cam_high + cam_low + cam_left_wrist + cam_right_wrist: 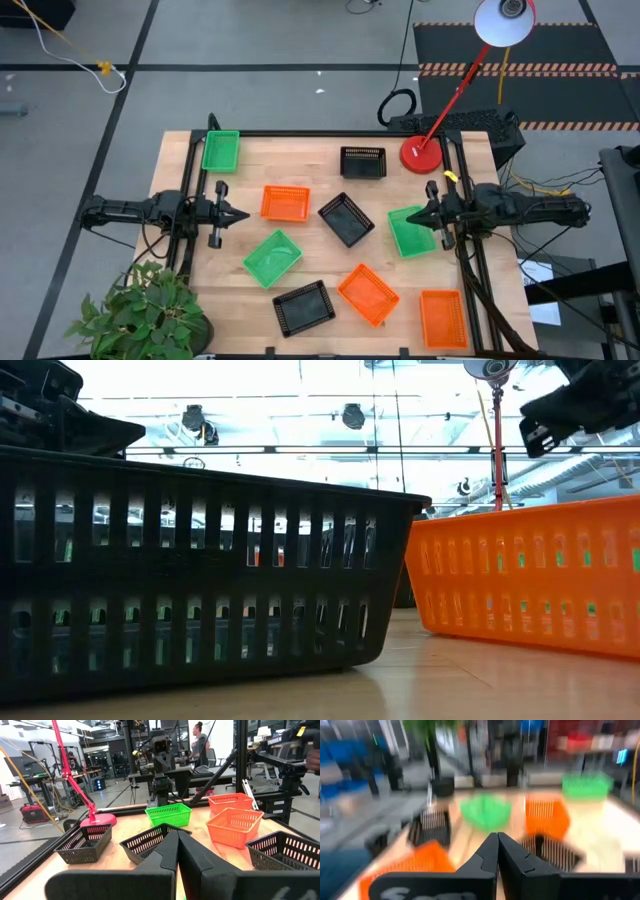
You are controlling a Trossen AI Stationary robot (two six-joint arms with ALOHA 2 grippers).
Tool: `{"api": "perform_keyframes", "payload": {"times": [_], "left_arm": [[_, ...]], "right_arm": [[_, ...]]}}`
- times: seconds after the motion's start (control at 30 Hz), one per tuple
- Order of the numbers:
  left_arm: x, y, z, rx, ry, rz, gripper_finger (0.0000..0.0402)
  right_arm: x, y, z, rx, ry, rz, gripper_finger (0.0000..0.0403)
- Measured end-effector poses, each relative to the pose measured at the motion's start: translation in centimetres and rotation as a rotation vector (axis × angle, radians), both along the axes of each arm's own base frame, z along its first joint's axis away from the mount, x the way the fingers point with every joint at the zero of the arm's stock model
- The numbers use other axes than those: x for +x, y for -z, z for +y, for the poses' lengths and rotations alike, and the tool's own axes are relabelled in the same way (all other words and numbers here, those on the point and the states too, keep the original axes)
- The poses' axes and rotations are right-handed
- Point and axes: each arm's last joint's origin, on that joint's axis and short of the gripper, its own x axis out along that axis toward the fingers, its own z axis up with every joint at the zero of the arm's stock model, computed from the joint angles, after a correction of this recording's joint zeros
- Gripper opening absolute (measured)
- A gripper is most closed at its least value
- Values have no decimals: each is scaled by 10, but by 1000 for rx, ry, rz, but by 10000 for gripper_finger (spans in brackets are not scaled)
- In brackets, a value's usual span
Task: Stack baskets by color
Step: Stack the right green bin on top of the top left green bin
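Observation:
Several baskets lie scattered singly on the wooden table (240,300). The green ones are at the back left (221,150), centre left (272,256) and right (410,232). The orange ones (285,203) (367,294) (442,318) and the black ones (363,161) (346,219) (303,307) lie between them and in front of them. My left gripper (245,215) hovers shut at the table's left side, holding nothing. The right gripper (410,216), also shut and empty, is above the edge of the right green basket. The left wrist view, past the shut left gripper (177,840), shows a green basket (169,814) and an orange basket (234,826).
A red lamp base (421,154) stands at the back right, its arm rising to a white lamp head (505,20). A potted plant (140,310) overhangs the front left corner. A black frame rail edges the table's back. A person (200,742) stands in the room beyond.

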Motion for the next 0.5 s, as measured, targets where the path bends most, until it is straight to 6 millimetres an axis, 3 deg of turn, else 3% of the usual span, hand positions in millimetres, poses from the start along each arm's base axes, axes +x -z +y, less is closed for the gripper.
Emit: {"api": "perform_keyframes", "payload": {"times": [0.1, 0.27, 0.5], "left_arm": [[0, 0, 0, 0, 0, 2, 10], [0, 0, 0, 0, 0, -3, 10], [0, 0, 0, 0, 0, 0, 10]], "right_arm": [[3, -16, 2, 0, 22, 111, 0], [13, -21, 7, -1, 44, 378, 11], [27, -6, 18, 73, 53, 643, 57]]}}
